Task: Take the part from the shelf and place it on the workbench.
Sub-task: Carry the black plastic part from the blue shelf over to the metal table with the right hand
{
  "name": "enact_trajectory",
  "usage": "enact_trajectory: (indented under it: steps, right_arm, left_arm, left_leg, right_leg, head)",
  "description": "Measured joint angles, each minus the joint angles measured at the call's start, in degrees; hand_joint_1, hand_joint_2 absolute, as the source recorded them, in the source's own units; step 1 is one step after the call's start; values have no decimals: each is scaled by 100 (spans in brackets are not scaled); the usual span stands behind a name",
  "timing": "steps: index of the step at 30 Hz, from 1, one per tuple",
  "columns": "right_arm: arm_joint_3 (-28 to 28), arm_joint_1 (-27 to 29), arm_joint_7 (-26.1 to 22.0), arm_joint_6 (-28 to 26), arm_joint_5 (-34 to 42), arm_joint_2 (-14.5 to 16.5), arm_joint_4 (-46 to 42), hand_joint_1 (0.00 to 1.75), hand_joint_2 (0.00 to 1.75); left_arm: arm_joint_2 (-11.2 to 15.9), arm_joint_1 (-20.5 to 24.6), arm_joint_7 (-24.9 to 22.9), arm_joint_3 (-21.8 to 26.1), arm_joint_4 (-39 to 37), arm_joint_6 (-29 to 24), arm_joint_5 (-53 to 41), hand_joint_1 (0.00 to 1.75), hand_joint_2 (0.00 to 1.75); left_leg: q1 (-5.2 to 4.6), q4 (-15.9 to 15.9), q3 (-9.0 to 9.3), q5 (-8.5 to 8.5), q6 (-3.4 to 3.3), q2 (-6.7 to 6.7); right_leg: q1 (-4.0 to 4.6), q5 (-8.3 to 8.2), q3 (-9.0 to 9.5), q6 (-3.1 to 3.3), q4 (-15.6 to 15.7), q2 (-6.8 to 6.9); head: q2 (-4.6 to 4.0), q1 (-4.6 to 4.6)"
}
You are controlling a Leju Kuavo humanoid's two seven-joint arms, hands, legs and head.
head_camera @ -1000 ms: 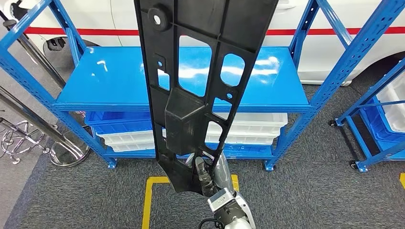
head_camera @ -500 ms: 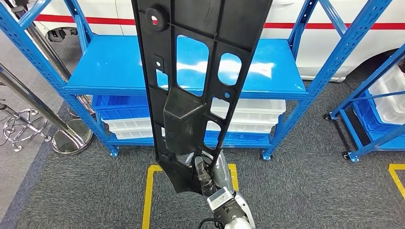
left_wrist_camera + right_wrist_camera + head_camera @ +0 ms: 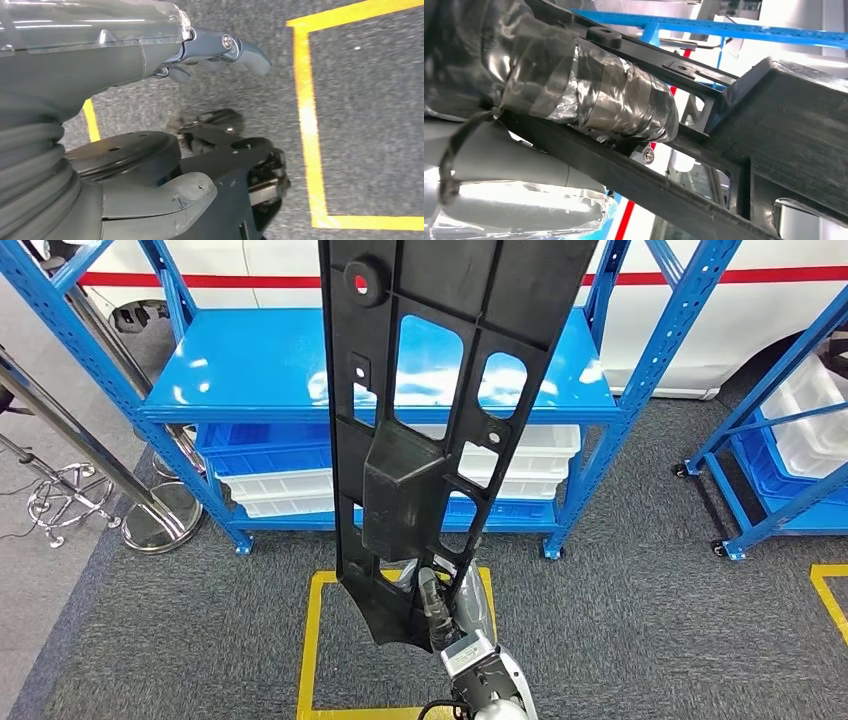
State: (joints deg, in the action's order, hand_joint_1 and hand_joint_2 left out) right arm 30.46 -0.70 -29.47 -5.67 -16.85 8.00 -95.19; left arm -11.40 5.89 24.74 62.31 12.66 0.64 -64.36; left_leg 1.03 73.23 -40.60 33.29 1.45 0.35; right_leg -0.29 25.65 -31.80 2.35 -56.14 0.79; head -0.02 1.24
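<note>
Part [image 3: 430, 420] top cropped, right hand [image 3: 432, 605] visible

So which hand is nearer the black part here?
Right. The right hand grips the black part at its lower end; the left hand hangs over the carpet, holding nothing.

A blue metal shelf rack [image 3: 640, 390] is seen across the upper frame; white and blue trays [image 3: 270, 485] are stacked on its lower level. Grey carpet [image 3: 640, 630] is marked with yellow tape [image 3: 306, 650] at bottom centre.
</note>
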Motion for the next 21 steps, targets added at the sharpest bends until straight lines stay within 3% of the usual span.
enact_trajectory:
  steps: [1,2,5,6,8,9,11,12,13,14,15,16,17,18,20,21]
  right_arm:
    - [-8,9,1,0,1,0,0,175,0]
    - [-22,26,1,-5,1,0,-1,175,0]
    - [-59,73,-1,-20,2,0,-16,175,0]
    - [-64,77,-3,-20,3,0,-21,175,0]
    - [-74,83,-6,-17,7,-1,-22,175,0]
    - [-81,89,-7,-16,8,-2,-22,175,0]
    - [-94,105,-11,-15,11,-7,-22,175,0]
    - [-98,115,-15,-15,15,-9,-22,175,0]
    - [-103,128,-19,-15,21,-14,-22,175,0]
    - [-109,147,-25,-15,28,-20,-22,175,0]
    - [-121,171,-31,-15,34,-25,-23,175,0]
    - [-134,197,-36,-16,41,-28,-26,175,0]
    - [-149,222,-42,-16,50,-30,-34,175,0]
    - [-166,244,-47,-15,60,-31,-48,175,0]
    - [-192,280,-58,-11,83,-31,-83,175,0]
    - [-202,295,-65,-9,92,-31,-96,175,0]
  left_arm:
    - [2,2,0,-2,0,-2,-8,0,175]
    - [7,11,1,-11,0,-4,-17,0,175]
    - [22,65,15,-48,0,-8,-36,0,175]
    - [25,80,22,-55,0,-8,-36,0,175]
    - [33,87,32,-69,0,-5,-34,0,175]
    - [37,90,35,-75,0,-3,-30,0,175]
    - [45,98,40,-80,0,2,-22,0,175]
    - [46,99,44,-83,0,4,-20,0,175]
    - [48,97,49,-86,0,7,-20,0,175]
    - [48,91,55,-88,0,11,-22,0,175]
    - [47,84,62,-90,0,16,-25,0,175]
    - [46,75,70,-93,0,24,-28,0,175]
    - [45,67,79,-98,0,30,-35,0,175]
    - [42,59,87,-105,0,34,-41,0,175]
    - [36,48,95,-119,0,35,-52,0,175]
    - [33,45,97,-123,0,34,-55,0,175]
  left_leg:
    - [0,83,38,-82,3,0]
    - [0,-160,328,-233,-11,-1]
    - [-33,-1615,1471,-355,-91,-14]
    - [-51,-1807,1572,-293,-109,-19]
    - [-44,-1852,1520,-354,-173,-7]
    - [-34,-1858,1468,-403,-224,9]
    - [-24,-1849,1329,-525,-316,40]
    - [-28,-1834,1237,-590,-342,41]
    - [-33,-1813,1143,-655,-349,44]
    - [-35,-1788,1040,-720,-347,45]
    - [-37,-1759,932,-779,-338,46]
    - [-37,-1726,830,-831,-325,46]
    - [-37,-1692,739,-878,-311,44]
    - [-44,-1659,665,-920,-290,39]
    - [-49,-1626,586,-1006,-231,34]
    - [-47,-1627,568,-1053,-197,34]
  right_leg:
    - [2,-37,-73,-4,-24,2]
    - [5,-113,-200,-23,-65,-2]
    - [32,-355,-488,-117,-143,-3]
    - [34,-410,-502,-147,-137,5]
    - [22,-442,-526,-209,-146,-1]
    - [14,-316,-563,-240,-235,-16]
    - [-6,228,-699,-286,-716,-45]
    - [-10,530,-784,-302,-1091,-48]
    - [-12,720,-849,-315,-1454,-49]
    - [-14,771,-869,-322,-1732,-50]
    - [-14,665,-799,-321,-1820,-50]
    - [-13,486,-634,-309,-1713,-51]
    - [-11,326,-370,-286,-1413,-53]
    - [1,278,-55,-253,-984,-56]
    - [31,396,418,-196,-249,-64]
    - [49,464,503,-176,-75,-67]
  head:
    - [-1,0]
    - [-1,1]
    - [-1,0]
    - [-1,-1]
    - [-1,-1]
    - [-1,-2]
    - [-1,-4]
    - [-1,-6]
    - [0,-5]
    - [0,-4]
    - [0,-5]
    - [0,-4]
    - [-1,-4]
    - [-1,-4]
    - [-1,-2]
    - [-1,-2]
